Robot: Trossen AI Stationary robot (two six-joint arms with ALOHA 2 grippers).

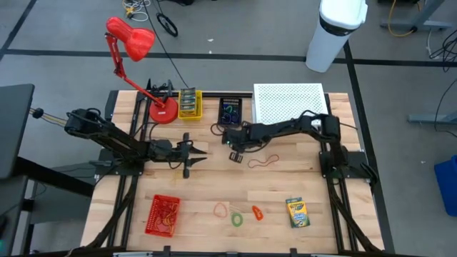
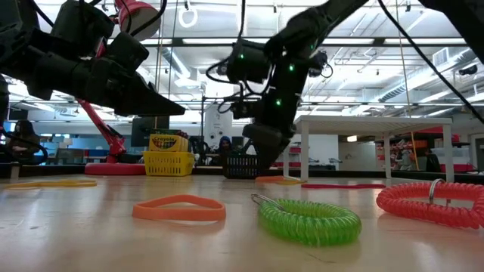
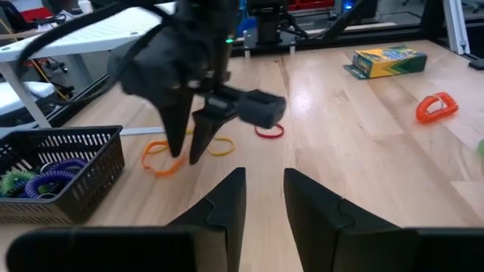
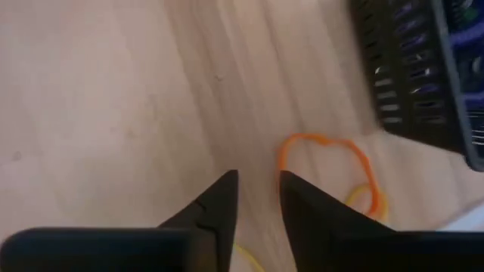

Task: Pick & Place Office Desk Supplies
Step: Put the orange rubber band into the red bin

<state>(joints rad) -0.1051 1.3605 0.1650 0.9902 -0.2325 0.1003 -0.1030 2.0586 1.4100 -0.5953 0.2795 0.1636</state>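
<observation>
My right gripper (image 4: 257, 198) stands open, pointing steeply down over the middle of the table, with nothing between its fingers. An orange rubber band (image 4: 324, 149) and a yellow one (image 4: 372, 201) lie flat on the wood just ahead of its fingertips, beside the black basket (image 4: 412, 72). My left gripper (image 3: 265, 204) hovers open and nearly level a short way to the left, facing the right gripper (image 3: 186, 151). A red rubber band (image 1: 263, 162) lies to the right. Near the front edge lie a crayon box (image 1: 297, 212), an orange loop (image 1: 220, 209), a green coil (image 1: 236, 218) and an orange-red coil (image 1: 257, 212).
At the back stand the red desk lamp (image 1: 130, 39), a yellow basket (image 1: 189, 104) with a crayon box, the black basket (image 1: 230, 111) with coils, and the white perforated riser (image 1: 289, 103). A red basket (image 1: 163, 214) sits at the front left. Bare wood lies between the arms and the front row.
</observation>
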